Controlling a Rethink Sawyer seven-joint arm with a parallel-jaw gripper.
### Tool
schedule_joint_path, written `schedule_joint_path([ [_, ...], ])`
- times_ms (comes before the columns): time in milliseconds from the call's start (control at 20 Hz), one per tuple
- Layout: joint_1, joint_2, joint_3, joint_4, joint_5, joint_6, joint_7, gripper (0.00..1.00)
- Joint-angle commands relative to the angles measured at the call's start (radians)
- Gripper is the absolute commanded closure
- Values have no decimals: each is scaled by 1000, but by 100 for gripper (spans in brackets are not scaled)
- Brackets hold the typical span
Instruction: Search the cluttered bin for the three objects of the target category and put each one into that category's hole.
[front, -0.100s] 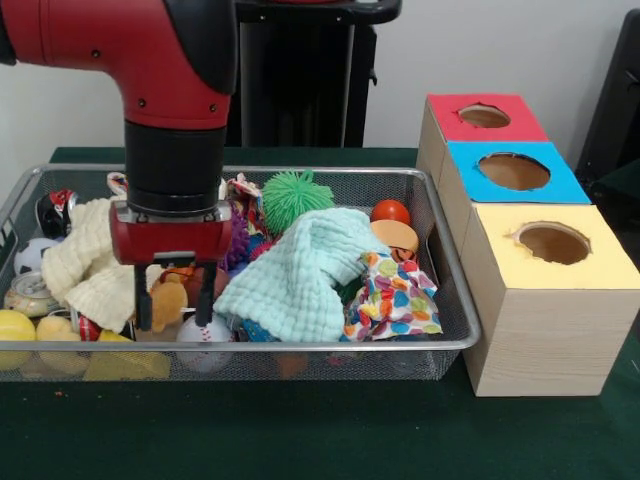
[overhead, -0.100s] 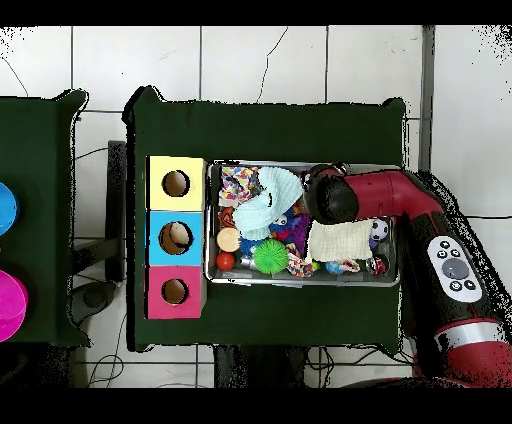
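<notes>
My gripper (front, -0.100s: 176, 322) hangs low in the left part of the wire bin (front, -0.100s: 300, 346), open, with a tan cookie-like toy (front, -0.100s: 168, 303) between its fingers. A baseball (front, -0.100s: 203, 347) lies just below it. A cream cloth (front, -0.100s: 90, 265) is to its left and a mint cloth (front, -0.100s: 300, 275) to its right. Three boxes with holes stand beside the bin: red (front, -0.100s: 484, 115), blue (front, -0.100s: 513, 171) and yellow (front, -0.100s: 552, 243). In the overhead view the arm (overhead, -0.100s: 380, 195) covers the gripper over the bin (overhead, -0.100s: 300, 282).
Also in the bin are a green spiky ball (front, -0.100s: 295, 195), an orange ball (front, -0.100s: 390, 211), a patterned cloth (front, -0.100s: 395, 300), yellow toys (front, -0.100s: 20, 330) and a small soccer ball (front, -0.100s: 30, 255). The table has a dark green cover (front, -0.100s: 300, 430).
</notes>
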Motion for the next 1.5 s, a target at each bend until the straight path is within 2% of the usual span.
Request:
schedule_joint_path([
  [50,-40,76,62,-46,-97,12,-313,0],
  [300,-64,102,65,-29,-103,35,-326,0],
  [500,-66,104,63,6,-106,31,-297,0],
  [900,-102,82,127,85,-23,89,-292,0],
  [1300,-125,87,152,113,-12,108,-278,0],
  [1500,-99,81,114,90,-46,107,-246,0],
])
